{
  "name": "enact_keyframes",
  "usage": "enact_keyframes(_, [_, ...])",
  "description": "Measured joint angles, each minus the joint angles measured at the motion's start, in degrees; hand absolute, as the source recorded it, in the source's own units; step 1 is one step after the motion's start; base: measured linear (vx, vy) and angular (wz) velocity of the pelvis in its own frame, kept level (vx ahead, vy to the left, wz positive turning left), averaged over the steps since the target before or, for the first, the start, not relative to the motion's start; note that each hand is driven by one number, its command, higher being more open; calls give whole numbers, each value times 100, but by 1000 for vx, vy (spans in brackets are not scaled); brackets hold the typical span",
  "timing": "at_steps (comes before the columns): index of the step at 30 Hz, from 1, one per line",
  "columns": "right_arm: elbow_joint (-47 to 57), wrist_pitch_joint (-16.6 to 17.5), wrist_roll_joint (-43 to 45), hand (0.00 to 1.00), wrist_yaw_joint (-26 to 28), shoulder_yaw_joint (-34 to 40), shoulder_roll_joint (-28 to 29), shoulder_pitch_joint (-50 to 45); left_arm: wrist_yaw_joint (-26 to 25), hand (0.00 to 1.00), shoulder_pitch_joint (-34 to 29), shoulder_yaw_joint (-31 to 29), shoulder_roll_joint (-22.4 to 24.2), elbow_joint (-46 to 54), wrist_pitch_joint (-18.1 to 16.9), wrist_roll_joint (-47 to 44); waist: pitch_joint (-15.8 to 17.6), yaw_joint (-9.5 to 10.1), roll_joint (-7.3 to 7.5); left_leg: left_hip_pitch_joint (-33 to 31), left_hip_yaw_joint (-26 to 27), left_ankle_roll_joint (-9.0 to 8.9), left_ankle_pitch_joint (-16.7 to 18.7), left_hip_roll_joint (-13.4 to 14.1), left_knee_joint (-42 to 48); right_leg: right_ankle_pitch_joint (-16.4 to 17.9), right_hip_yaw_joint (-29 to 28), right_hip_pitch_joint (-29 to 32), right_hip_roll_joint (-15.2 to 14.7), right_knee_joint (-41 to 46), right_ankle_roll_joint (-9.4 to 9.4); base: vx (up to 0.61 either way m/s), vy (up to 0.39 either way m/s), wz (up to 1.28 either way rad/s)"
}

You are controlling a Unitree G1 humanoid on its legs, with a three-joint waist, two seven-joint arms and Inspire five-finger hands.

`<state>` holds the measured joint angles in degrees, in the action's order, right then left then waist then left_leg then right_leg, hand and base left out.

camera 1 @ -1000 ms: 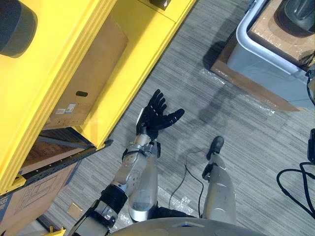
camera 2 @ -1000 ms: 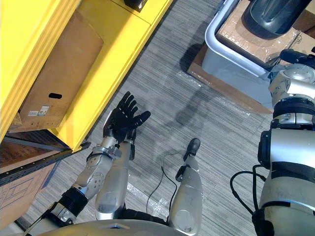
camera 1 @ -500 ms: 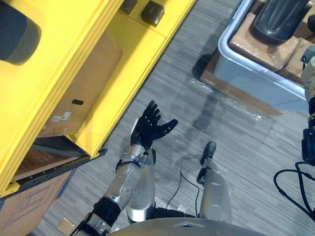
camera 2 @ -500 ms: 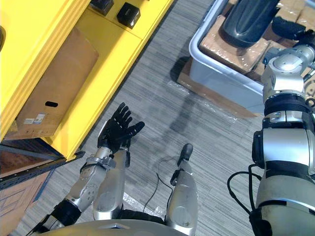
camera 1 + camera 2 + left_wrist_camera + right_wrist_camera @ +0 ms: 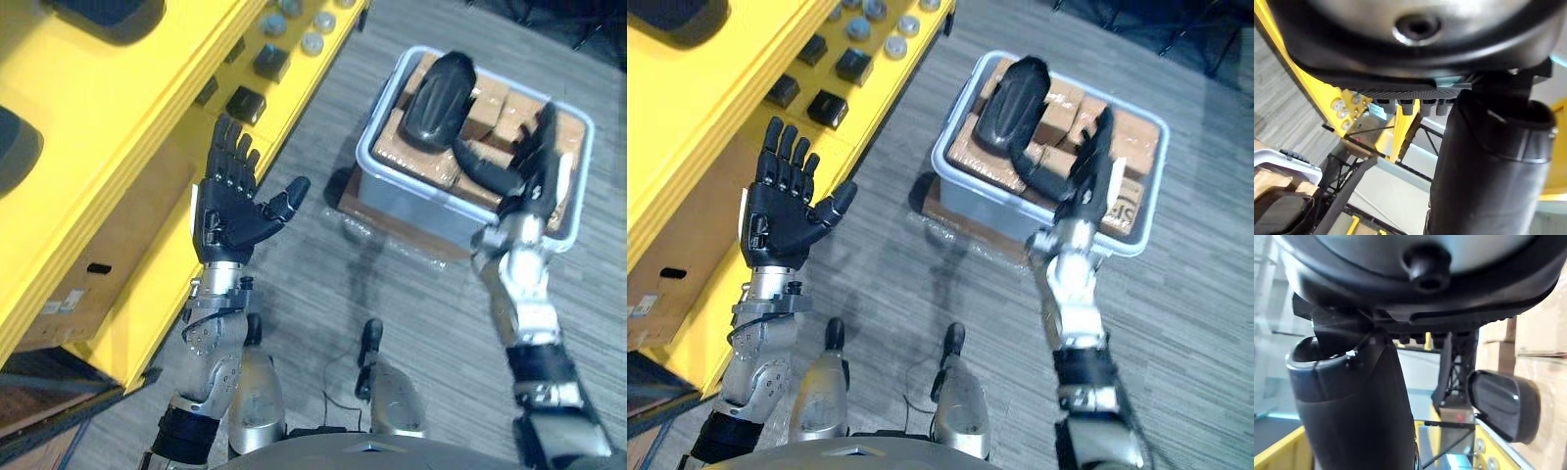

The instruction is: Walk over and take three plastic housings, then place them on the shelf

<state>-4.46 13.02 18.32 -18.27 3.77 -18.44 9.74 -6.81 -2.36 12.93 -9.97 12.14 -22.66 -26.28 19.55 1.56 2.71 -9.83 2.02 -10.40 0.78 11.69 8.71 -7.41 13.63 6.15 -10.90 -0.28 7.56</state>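
Housing of black curved plastic [image 5: 441, 96] atop brown cardboard boxes [image 5: 493, 98] in grey plastic bin [image 5: 397, 191]; left robot hand [image 5: 228, 217] by yellow shelf [image 5: 118, 127] and right robot hand [image 5: 1095, 176] above bin, both with fingers straight, holding nothing.

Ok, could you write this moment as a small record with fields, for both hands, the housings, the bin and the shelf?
left hand: open, raised before the yellow shelf, holding nothing
right hand: open, fingers straight, stretched over the grey bin, holding nothing
plastic housings: one dark one lies on cardboard boxes in the bin
shelf contents: small parts, dark and grey, on its board
task state: no housing taken yet
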Motion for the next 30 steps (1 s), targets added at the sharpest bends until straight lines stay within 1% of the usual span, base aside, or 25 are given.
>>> enact_keyframes(2, [241, -2, 1, 100, 138, -7, 88, -271, -24, 100, -3, 74, 8, -1, 41, 11, -107, -42, 8, 181, 79, -5, 5, 5, -56, 1, -44, -136, 5, -57, 1, 68, 1, -15])
enact_keyframes(3, [357, -1, 0, 100, 184, -17, 91, -418, -25, 100, -18, 116, 25, 0, 48, 15, -216, -46, 8, 260, 140, -5, 5, 4, -118, 1, -87, -160, 5, -84, 2, 68, 3, -24])
enact_keyframes(4, [500, -1, -3, 100, 219, -39, 91, -646, -25, 100, -34, 199, 54, 5, 48, 16, -406, -48, 6, 360, 225, -13, 15, 13, -179, 7, -143, -182, 10, -96, 10, 66, 2, -25])
enact_keyframes(6, [539, -2, 2, 100, 268, -87, 92, -763, -23, 100, -41, 242, 63, 14, 49, 17, -503, -76, 8, 484, 287, -16, 39, 25, -201, 9, -160, -263, 18, -102, 13, 48, -1, -19])
enact_keyframes(8, [538, -7, 7, 100, 305, -137, 137, -970, -23, 100, -59, 300, 77, 22, 75, 16, -689, -83, 13, 604, 404, -32, 110, 45, -198, 17, -277, -296, 34, -103, 23, 3, 4, -21])
enact_keyframes(9, [538, -7, 7, 100, 305, -137, 137, -970, -23, 100, -59, 300, 77, 22, 75, 16, -689, -83, 13, 604, 404, -32, 110, 45, -198, 17, -277, -296, 34, -103, 23, -12, 4, -21])
enact_keyframes(10, [538, -8, 5, 100, 332, -171, 227, -1125, -20, 100, -90, 308, 72, 60, 165, 17, -780, -94, 17, 687, 473, -36, 145, 66, -190, 38, -330, -329, 49, -101, 48, -17, -3, -33])
enact_keyframes(12, [539, -12, 10, 100, 407, -225, 371, -1276, -20, 100, -266, 316, 75, 139, 193, 19, -885, -98, 29, 831, 665, -69, 235, 118, -180, 59, -498, -319, 103, -99, 68, -13, -10, -45])
enact_keyframes(15, [539, -13, 8, 100, 430, -225, 366, -1479, -22, 100, -351, 415, 70, 138, 365, 18, -971, -176, 11, 901, 852, -82, 368, 158, -11, 64, -681, -311, 136, -92, 62, -7, 8, -37])
enact_keyframes(16, [538, -14, 7, 100, 432, -231, 371, -1543, -22, 100, -379, 427, 62, 135, 442, 18, -995, -176, 8, 983, 987, -113, 439, 203, 73, 62, -813, -309, 174, -87, 61, -7, 18, -47])
enact_keyframes(17, [538, -14, 7, 100, 442, -248, 370, -1583, -19, 100, -417, 439, 64, 135, 462, 18, -1025, -184, 3, 1023, 1067, -107, 467, 233, 125, 61, -890, -307, 201, -87, 59, -1, 26, -69])
enact_keyframes(18, [538, -14, 7, 100, 475, -287, 373, -1652, -20, 100, -489, 435, 65, 134, 512, 18, -1093, -195, -10, 1100, 1222, -138, 599, 311, 256, 55, -1003, -284, 270, -88, 29, 1, 24, -78])
enact_keyframes(20, [538, -14, 1, 100, 544, -307, 371, -1698, -30, 100, -507, 413, 66, 124, 557, 17, -1155, -185, -52, 1246, 1523, -170, 785, 473, 459, 71, -1078, -267, 372, -85, -99, 19, 32, -87])
enact_keyframes(21, [538, -13, -2, 100, 625, -335, 371, -1698, -81, 100, -505, 401, 69, 124, 557, 18, -1210, -197, -92, 1304, 1693, -200, 908, 583, 614, 39, -1077, -257, 433, -79, -150, 65, 17, -82])
enact_keyframes(22, [537, -13, -3, 100, 717, -346, 366, -1699, -152, 100, -503, 398, 92, 121, 559, 18, -1260, -239, -151, 1347, 1811, -226, 990, 695, 748, -34, -1083, -255, 525, -80, -139, 73, 3, -70])
enact_keyframes(24, [534, -15, -1, 100, 857, -368, 353, -1681, -296, 100, -482, 358, 133, 61, 564, 18, -1316, -338, -204, 1412, 1806, -180, 1028, 795, 832, -66, -1087, -247, 653, -50, -179, 86, -39, -58])
enact_keyframes(25, [534, -15, 0, 100, 964, -380, 348, -1679, -380, 100, -470, 281, 165, -33, 567, 19, -1306, -349, -240, 1418, 1736, -163, 1024, 888, 1025, -27, -1090, -242, 736, 12, -231, 62, -53, -52])
enact_keyframes(26, [525, -15, 1, 100, 1010, -379, 346, -1693, -425, 100, -452, 242, 186, -117, 573, 18, -1292, -359, -259, 1362, 1605, -90, 1026, 941, 1237, 28, -1089, -253, 773, 77, -298, 26, -71, -35])
enact_keyframes(27, [509, -22, 2, 100, 1069, -382, 342, -1712, -525, 100, -446, 157, 236, -288, 619, 15, -1244, -368, -293, 1105, 1224, 274, 979, 1042, 1918, 168, -1085, -306, 846, 221, -452, 21, -94, -15])
enact_keyframes(28, [510, -21, 4, 100, 1130, -381, 333, -1739, -607, 100, -466, 80, 246, -445, 679, 5, -1165, -361, -336, 783, 881, 773, 740, 1141, 2760, 324, -1083, -431, 911, 338, -547, 17, -97, -12])
enact_keyframes(29, [510, -21, 4, 100, 1164, -382, 322, -1747, -617, 100, -489, 36, 248, -529, 687, 4, -1118, -343, -362, 634, 732, 1049, 526, 1174, 3141, 382, -1075, -518, 936, 355, -610, -1, -75, -9])
enact_keyframes(30, [511, -20, 4, 100, 1195, -381, 292, -1749, -629, 100, -559, -36, 245, -593, 709, -10, -1058, -328, -382, 430, 518, 1198, 197, 1172, 3615, 434, -1070, -658, 952, 338, -679, 3, -34, -13])
